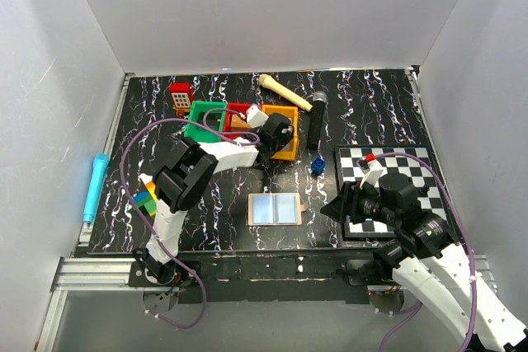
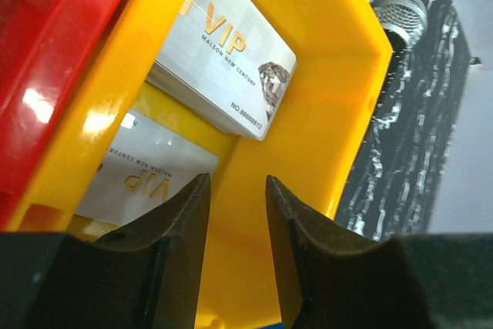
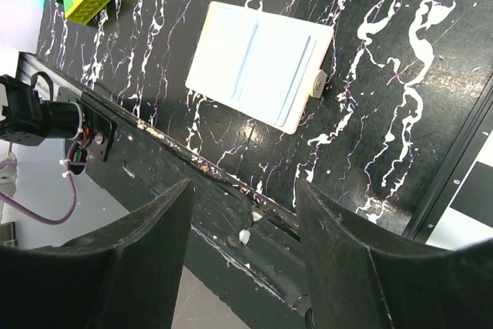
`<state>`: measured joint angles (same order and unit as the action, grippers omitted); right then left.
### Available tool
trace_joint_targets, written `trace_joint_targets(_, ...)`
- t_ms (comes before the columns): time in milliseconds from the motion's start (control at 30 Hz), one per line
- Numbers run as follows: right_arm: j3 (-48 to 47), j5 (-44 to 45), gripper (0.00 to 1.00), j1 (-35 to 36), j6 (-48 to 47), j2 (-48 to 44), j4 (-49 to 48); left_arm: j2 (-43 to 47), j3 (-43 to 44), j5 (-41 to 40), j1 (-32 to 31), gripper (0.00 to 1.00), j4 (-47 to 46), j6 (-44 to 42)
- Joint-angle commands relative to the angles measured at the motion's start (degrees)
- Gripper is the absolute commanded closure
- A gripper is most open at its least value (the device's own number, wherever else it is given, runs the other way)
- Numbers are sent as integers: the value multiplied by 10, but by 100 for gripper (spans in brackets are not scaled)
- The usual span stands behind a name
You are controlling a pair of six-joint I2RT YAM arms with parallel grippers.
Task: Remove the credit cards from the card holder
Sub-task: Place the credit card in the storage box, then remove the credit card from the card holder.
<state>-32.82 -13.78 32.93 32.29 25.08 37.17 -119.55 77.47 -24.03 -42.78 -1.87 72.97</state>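
Left end effector, released and empty, sits over the credit cards in the yellow bin; best lifted straight up, clear of its walls. Right end effector gapes to the right of the card holder by the desk's near edge.

Two credit cards show VIP faces in the yellow bin, the upper topping a stack I can't count. One card holder, lower centre. Three bins: that one, a green bin and a red bin, upper centre. One checkered board, right.
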Motion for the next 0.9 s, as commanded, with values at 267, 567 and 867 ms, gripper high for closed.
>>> trace_joint_targets(267, 0, 11, 36, 3, -18, 12, -31, 131, -65, -41, -19, 51, 4, -119)
trace_joint_targets(567, -1, 29, 35, 3, -35, 30, -26, 277, -138, -36, -39, 46, -9, -165)
trace_joint_targets(867, 6, 23, 36, 3, -29, 94, -45, 567, -371, -91, -36, 2, 92, -95)
